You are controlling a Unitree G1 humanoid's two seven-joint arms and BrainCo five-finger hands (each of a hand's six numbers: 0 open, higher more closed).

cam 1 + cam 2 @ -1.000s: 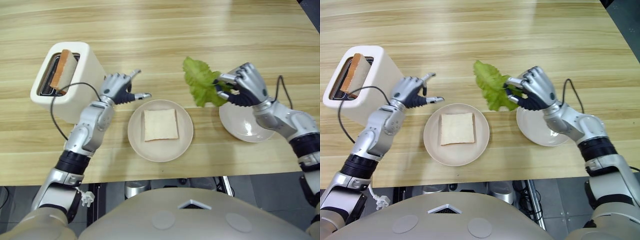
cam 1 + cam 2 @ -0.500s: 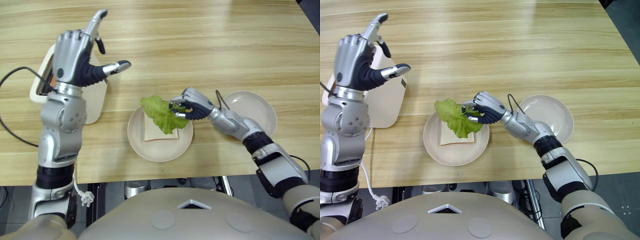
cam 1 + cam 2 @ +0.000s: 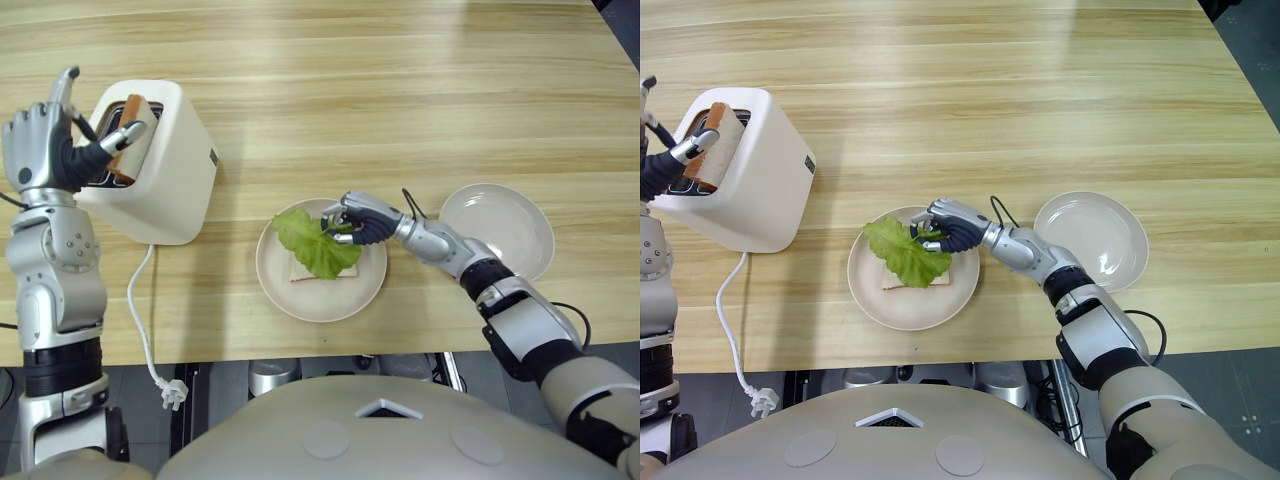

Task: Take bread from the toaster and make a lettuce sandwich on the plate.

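Left eye view: lettuce at the plate, toast waiting.
Left hand [image 3: 42, 150], fingers spread and empty, is by the toaster [image 3: 170, 170] holding toast [image 3: 122, 168]. Lettuce [image 3: 312, 243] drapes the slice [image 3: 300, 272] on the plate [image 3: 320, 300], pinched by the right hand [image 3: 365, 217]. Letting go off-centre may let it slide off.

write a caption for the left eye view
Right hand holds lettuce over the bread on the plate; left hand at the toaster.

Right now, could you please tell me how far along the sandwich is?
Done: one bread slice lies on the plate with the lettuce leaf draped over it. In hand: the right hand pinches the leaf's edge in its fingers. Left: the second slice stands in the toaster, the left hand beside it without gripping it; it must go on top.
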